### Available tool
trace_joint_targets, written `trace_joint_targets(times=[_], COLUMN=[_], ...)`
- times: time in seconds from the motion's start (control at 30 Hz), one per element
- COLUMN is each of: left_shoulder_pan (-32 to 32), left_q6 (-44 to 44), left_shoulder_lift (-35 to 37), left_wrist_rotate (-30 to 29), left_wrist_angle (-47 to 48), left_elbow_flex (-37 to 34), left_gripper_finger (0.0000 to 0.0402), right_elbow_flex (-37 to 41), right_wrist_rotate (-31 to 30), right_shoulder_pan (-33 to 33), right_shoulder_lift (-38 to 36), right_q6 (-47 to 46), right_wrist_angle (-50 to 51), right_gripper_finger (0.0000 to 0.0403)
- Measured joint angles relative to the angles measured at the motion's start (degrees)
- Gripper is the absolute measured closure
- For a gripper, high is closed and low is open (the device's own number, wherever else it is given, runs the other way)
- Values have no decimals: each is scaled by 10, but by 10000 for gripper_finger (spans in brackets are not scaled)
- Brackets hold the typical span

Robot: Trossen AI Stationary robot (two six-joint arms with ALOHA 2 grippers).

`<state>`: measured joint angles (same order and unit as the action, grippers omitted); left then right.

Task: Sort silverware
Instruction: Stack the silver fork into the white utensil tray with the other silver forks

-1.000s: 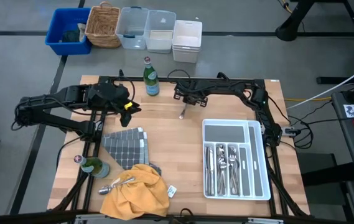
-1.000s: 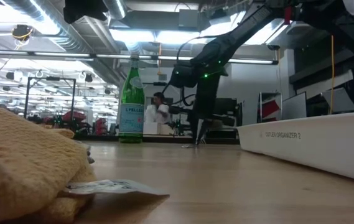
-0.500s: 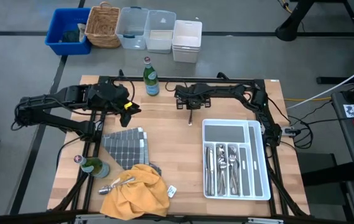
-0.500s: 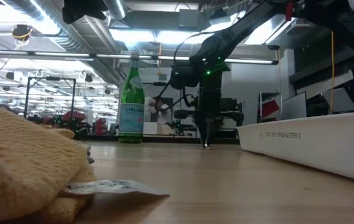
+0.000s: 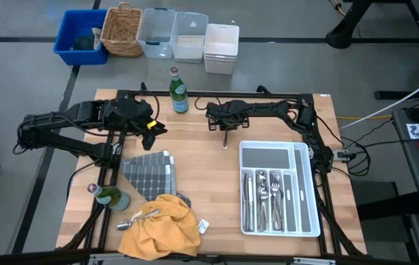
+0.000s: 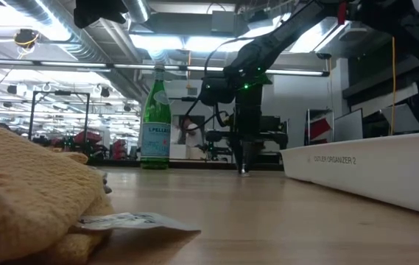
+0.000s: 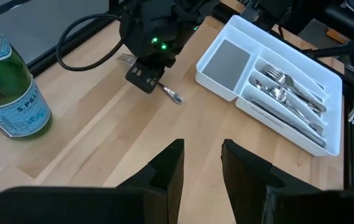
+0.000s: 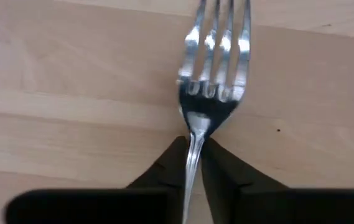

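The right gripper hangs over the table's far middle, just beyond the tray, its fingers narrowly parted with a fork by the neck between them; whether they still pinch it cannot be told. The fork should travel level to the tray's fork slot and be lowered lengthwise. The left gripper waits open, empty, near the bottle.

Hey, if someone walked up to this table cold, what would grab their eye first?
Probably the right gripper near the table's far middle, its fingers on either side of a fork by the neck, with the fork's handle end reaching toward the white tray. Next, that tray at the right already holds sorted cutlery. Then the yellow cloth at the near left, with more silverware beside it.
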<state>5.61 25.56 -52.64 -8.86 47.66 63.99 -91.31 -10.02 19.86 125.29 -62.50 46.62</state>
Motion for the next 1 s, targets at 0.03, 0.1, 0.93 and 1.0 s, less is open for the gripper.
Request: trace_joint_targets(times=[0.03, 0.1, 0.93, 1.0], left_shoulder_pan=[0, 0, -72, -89], left_q6=[0, 0, 47, 47], left_shoulder_lift=[0, 0, 0, 0], left_wrist_rotate=[0, 0, 15, 15], left_wrist_angle=[0, 0, 73, 73], left_elbow_flex=[0, 0, 0, 0], left_gripper_finger=[306, 306, 306, 306], right_elbow_flex=[0, 0, -278, -311], right_wrist_rotate=[0, 1, 117, 145], right_shoulder_pan=[0, 0, 0, -2], right_shoulder_lift=[0, 0, 3, 3], right_q6=[0, 5, 212, 213], right_wrist_angle=[-1, -2, 252, 291], right_gripper_finger=[354, 383, 391, 391])
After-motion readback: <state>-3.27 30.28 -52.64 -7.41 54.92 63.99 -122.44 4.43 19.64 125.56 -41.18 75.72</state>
